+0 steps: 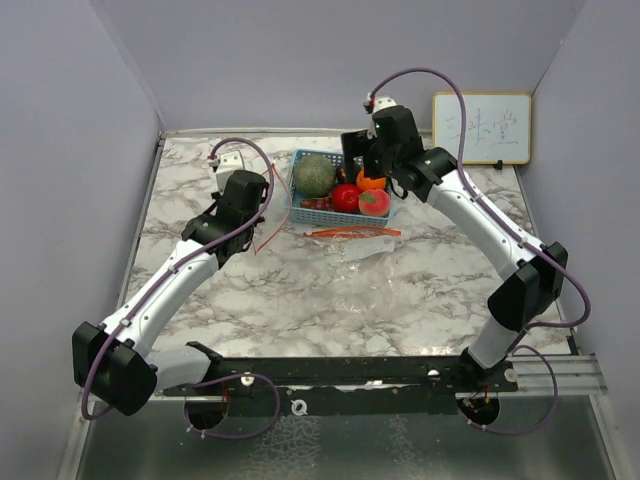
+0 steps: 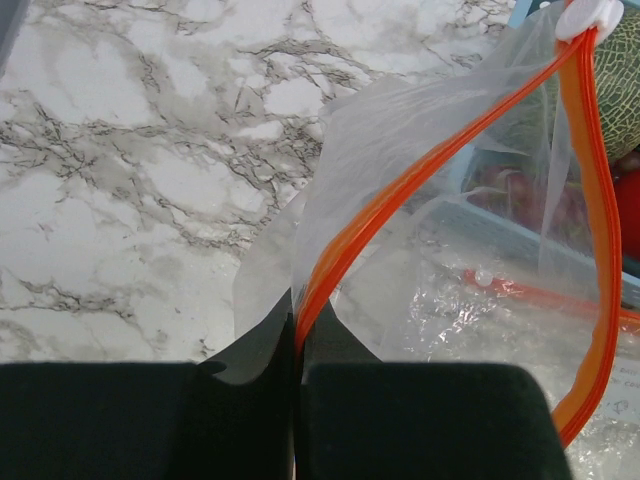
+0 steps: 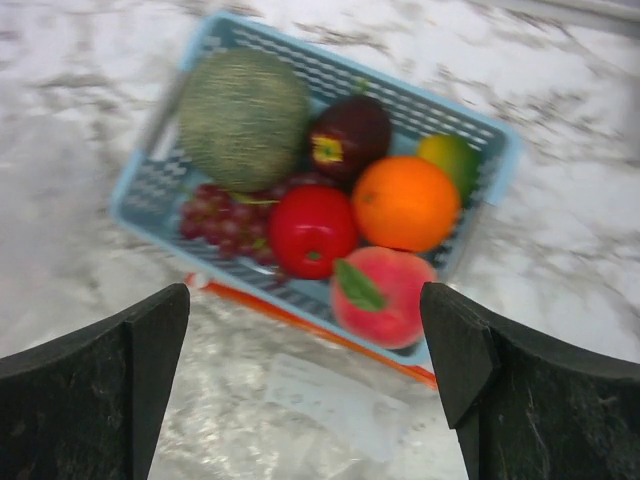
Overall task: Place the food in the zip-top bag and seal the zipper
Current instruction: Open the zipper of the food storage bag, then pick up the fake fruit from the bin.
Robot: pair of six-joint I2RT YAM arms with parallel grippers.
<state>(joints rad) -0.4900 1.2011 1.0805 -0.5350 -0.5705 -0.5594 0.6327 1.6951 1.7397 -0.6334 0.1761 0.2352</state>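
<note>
1. The left tool (image 2: 297,400) is clamped shut on the orange zipper (image 2: 400,200) of the zip-top bag (image 2: 420,130); both lips are lifted off the desk (image 1: 300,300), and the mouth is seen to gape towards the basket (image 3: 140,190)
2. The right tool (image 3: 305,310) is spread as wide as it goes, with nothing in it, and hangs above the basket
3. All the food is in the basket, which stands toward the far edge of the desk about midway along it; the bag hangs from the left tool, to the left of the basket
4. The step in hand is judged to be the first pick, since nothing is seen inside the bag
5. A piece lying free on top is best chosen: the peach (image 3: 385,298) at the near wall of the basket, or the red apple (image 3: 311,230) beside it
6. The melon (image 3: 243,118) looks wide for the fingers and is likely to roll, so it is better left until the bag is steadied by smaller pieces
7. The fingers should be brought down on either side of the chosen fruit across its widest part, clear of the basket wall and of the orange (image 3: 405,203)
8. The grapes (image 3: 220,220) lie low beneath the other pieces and may be caught by a finger; a straight descent is advised
9. The gripped lip should be held high and taut by the left tool, so that the fruit can be passed under it without the film being dragged shut
</note>
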